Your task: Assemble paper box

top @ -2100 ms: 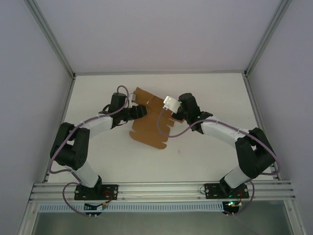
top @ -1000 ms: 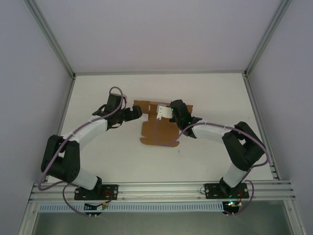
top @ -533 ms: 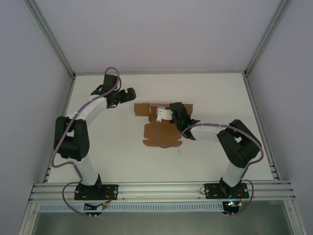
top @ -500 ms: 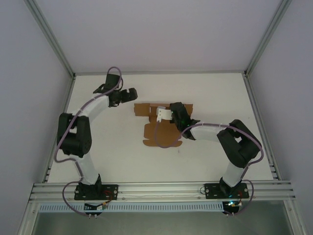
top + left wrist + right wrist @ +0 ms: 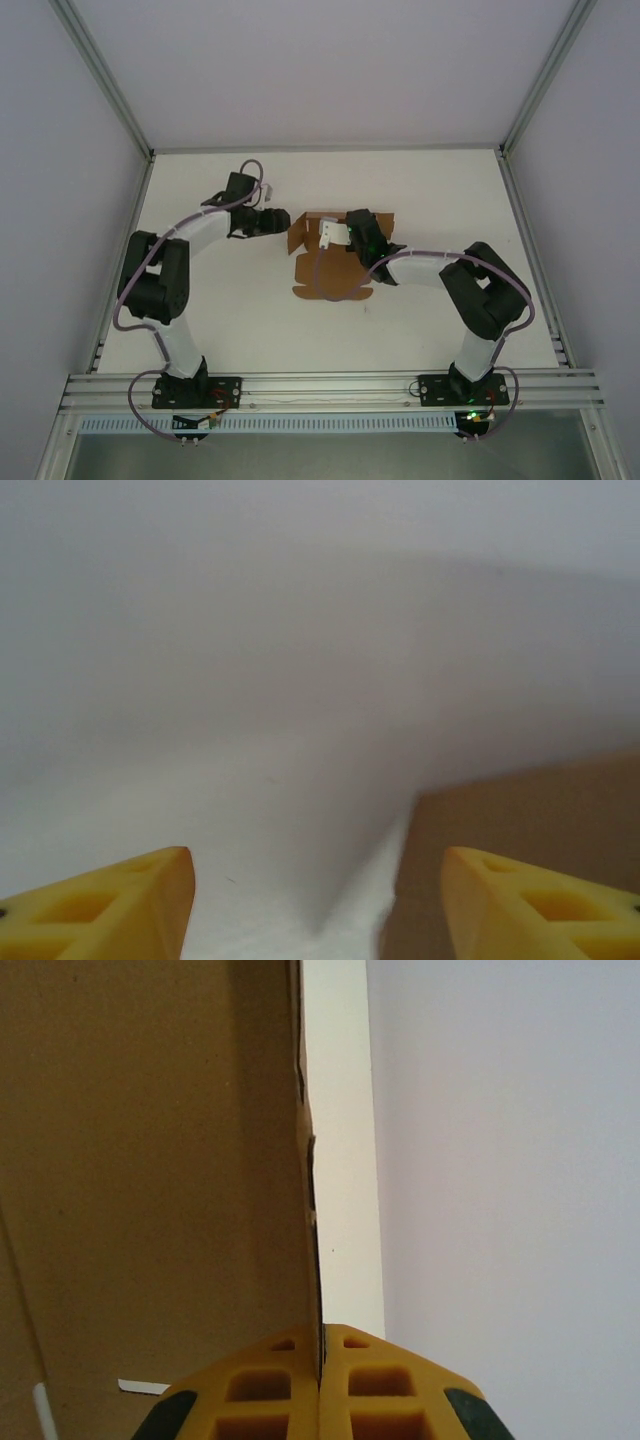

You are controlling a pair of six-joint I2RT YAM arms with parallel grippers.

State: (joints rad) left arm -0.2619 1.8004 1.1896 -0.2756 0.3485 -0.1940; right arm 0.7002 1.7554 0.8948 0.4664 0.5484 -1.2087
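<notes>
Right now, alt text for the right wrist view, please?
The right hand is pinched shut on the edge of the paper box, a brown cardboard panel across the left half. A strip of white table and a pale wall lie to its right.

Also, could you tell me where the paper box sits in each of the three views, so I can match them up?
Top external: the paper box lies mid-table.
Left wrist: its brown cardboard sits in the lower right corner.
Right wrist: it covers the left half, its edge pinched in the right gripper.
Shared landmark: the white table bordering the cardboard.
</notes>
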